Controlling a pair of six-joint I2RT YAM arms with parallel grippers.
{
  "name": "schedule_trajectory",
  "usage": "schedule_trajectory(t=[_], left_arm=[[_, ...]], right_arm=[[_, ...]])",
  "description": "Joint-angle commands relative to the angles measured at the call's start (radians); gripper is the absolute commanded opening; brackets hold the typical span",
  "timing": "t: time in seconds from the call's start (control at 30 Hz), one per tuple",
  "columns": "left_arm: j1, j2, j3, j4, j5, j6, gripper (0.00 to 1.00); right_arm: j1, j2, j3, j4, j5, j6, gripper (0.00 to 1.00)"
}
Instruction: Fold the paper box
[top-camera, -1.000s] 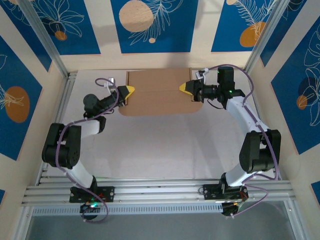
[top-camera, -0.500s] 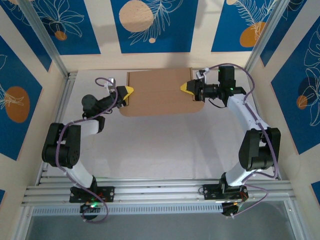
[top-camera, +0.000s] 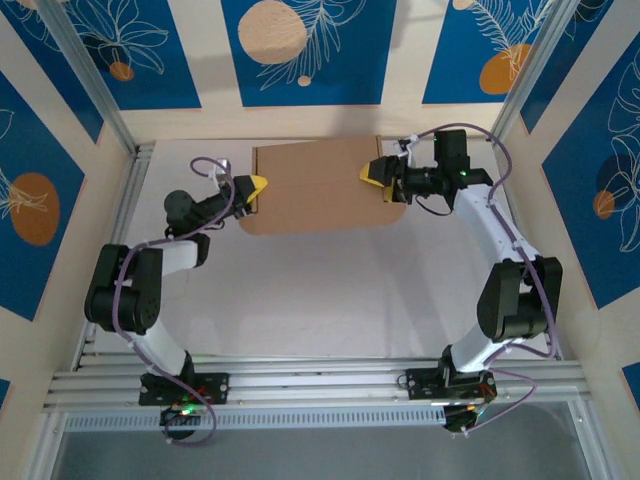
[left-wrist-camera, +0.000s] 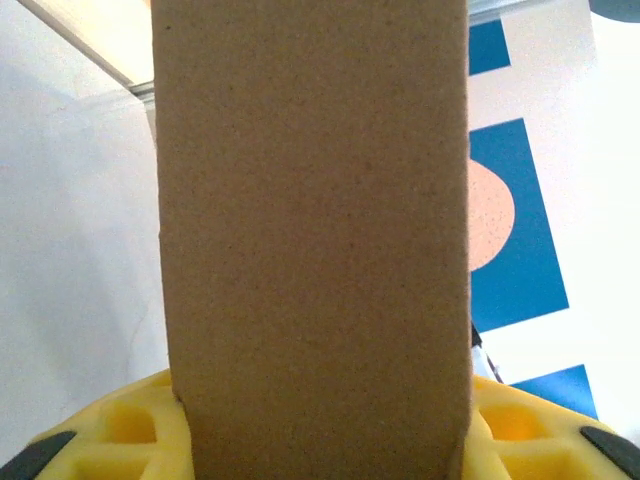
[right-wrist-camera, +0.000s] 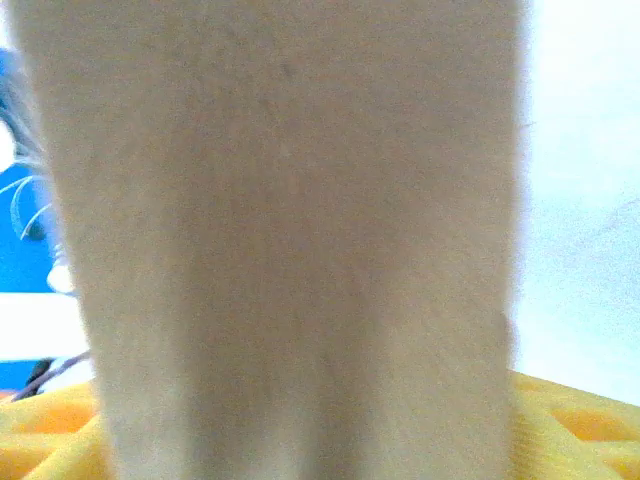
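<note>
The plain brown cardboard paper box (top-camera: 320, 185) is held up in the air over the far side of the white table (top-camera: 320, 300). The left gripper (top-camera: 257, 184) clamps its left edge. The right gripper (top-camera: 372, 172) straddles its right edge, but whether it presses I cannot tell. The box looks light and stiff, yet it may crease easily, so the edges seem the best hold

A tall brown panel of the paper box (left-wrist-camera: 315, 230) stands between the yellow fingers (left-wrist-camera: 120, 430) of the left gripper (left-wrist-camera: 320, 445), which touch it on both sides; white table (left-wrist-camera: 70, 250) left, blue-and-orange wall panel (left-wrist-camera: 510, 230) right
</note>
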Motion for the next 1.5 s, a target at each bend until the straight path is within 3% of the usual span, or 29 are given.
schedule_trajectory(t=[0.0,0.2,0.27,0.33,0.43,0.5,0.6,0.7,0.93,1.3,1.47], left_arm=[[0.021,-0.072,-0.035,-0.002,-0.065,0.044,0.26],[0.039,-0.235,-0.1,-0.334,-0.137,0.224,0.28],[0.051,-0.33,-0.103,-0.541,-0.179,0.33,0.28],[0.057,-0.44,-0.081,-0.819,-0.245,0.459,0.29],[0.06,-0.569,-0.031,-1.08,-0.321,0.595,0.31],[0.061,-0.613,0.0,-1.191,-0.345,0.635,0.32],[0.061,-0.657,-0.011,-1.221,-0.364,0.631,0.32],[0.062,-0.664,-0.024,-1.207,-0.366,0.621,0.32],[0.062,-0.642,-0.033,-1.112,-0.338,0.532,0.31],[0.063,-0.639,-0.036,-1.056,-0.325,0.466,0.31],[0.063,-0.639,-0.053,-1.008,-0.318,0.422,0.29]], right_arm=[[-0.043,-0.11,0.032,-0.116,0.283,-0.007,0.8],[-0.042,-0.293,-0.074,-0.033,0.624,-0.142,0.77],[0.006,-0.373,-0.179,0.102,0.712,-0.318,0.75],[0.094,-0.454,-0.297,0.249,0.775,-0.602,0.76],[0.159,-0.531,-0.465,0.4,0.682,-1.007,0.78],[0.188,-0.571,-0.567,0.479,0.691,-1.217,0.79],[0.216,-0.625,-0.687,0.568,0.663,-1.452,0.79],[0.254,-0.628,-0.729,0.551,0.677,-1.634,0.8],[0.303,-0.538,-0.771,0.753,0.78,-1.628,0.75],[0.353,-0.424,-0.73,0.743,0.771,-1.582,0.6],[0.33,-0.388,-0.694,0.792,0.768,-1.413,0.47]])
